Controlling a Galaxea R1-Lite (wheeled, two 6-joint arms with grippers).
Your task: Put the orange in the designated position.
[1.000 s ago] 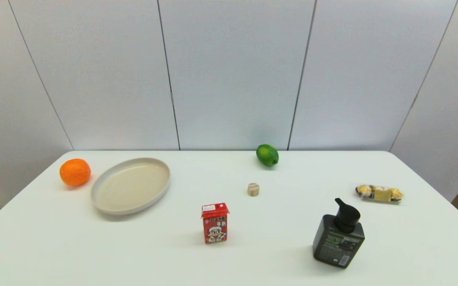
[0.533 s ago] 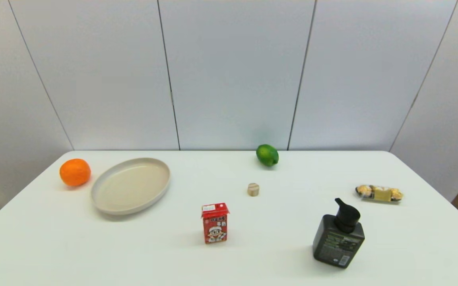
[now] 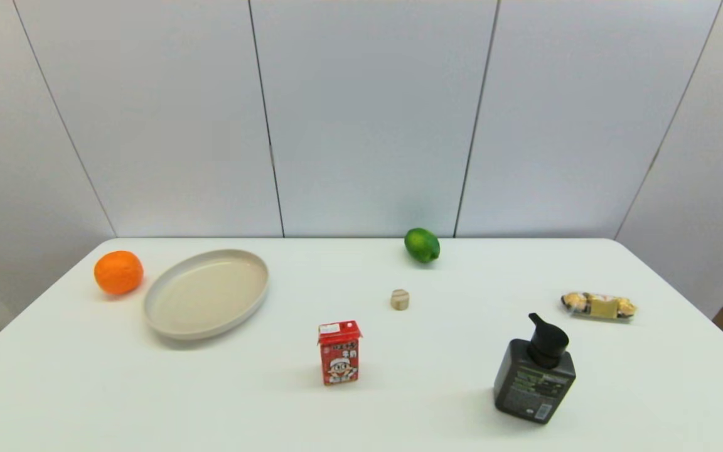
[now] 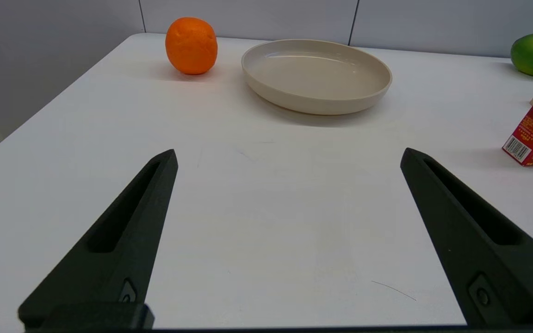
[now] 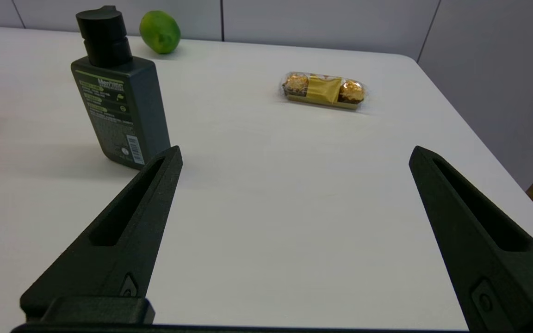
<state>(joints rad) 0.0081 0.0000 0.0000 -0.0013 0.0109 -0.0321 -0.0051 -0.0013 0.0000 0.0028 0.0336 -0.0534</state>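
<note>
The orange is a round bright fruit resting on the white table at the far left, just left of the beige plate. The left wrist view also catches the orange, far beyond my left gripper, which is open over bare tabletop near the table's front with nothing between its fingers. My right gripper is open too, low over the table's right front part. Neither arm shows in the head view. The designated position carries no mark that I can make out.
A green lime lies at the back centre, with a small wooden cylinder in front of it. A red milk carton stands mid-table. A dark pump bottle and a wrapped chocolate pack are on the right.
</note>
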